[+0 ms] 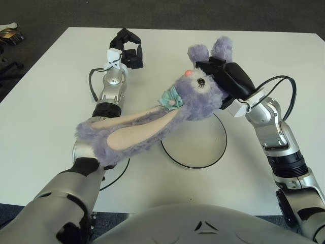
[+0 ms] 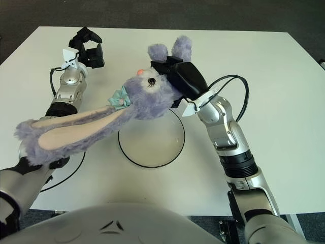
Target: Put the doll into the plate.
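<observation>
The right hand (image 1: 223, 81) grips the doll (image 1: 195, 96), a purple plush rabbit, by the body, its dark fingers wrapped round it behind the head just below the two short upright feet. The doll hangs in the air above the far rim of the plate (image 1: 213, 155), a white round dish with a dark edge lying toward the near edge of the desk (image 1: 45, 117), roughly midway along it. Two long floppy ears trail out toward the left near corner and droop over the left forearm. So the pickup looks done and the carry nearly so; what is left, as I judge it, is lowering the doll onto the plate and letting go. The left hand (image 1: 129, 48) shows toward the far left part of the desk, fingers curled and holding nothing. The doll covers much of the plate's far side, and its body is mostly hidden behind the right hand. A second dark ring near the left elbow is mostly covered.
</observation>
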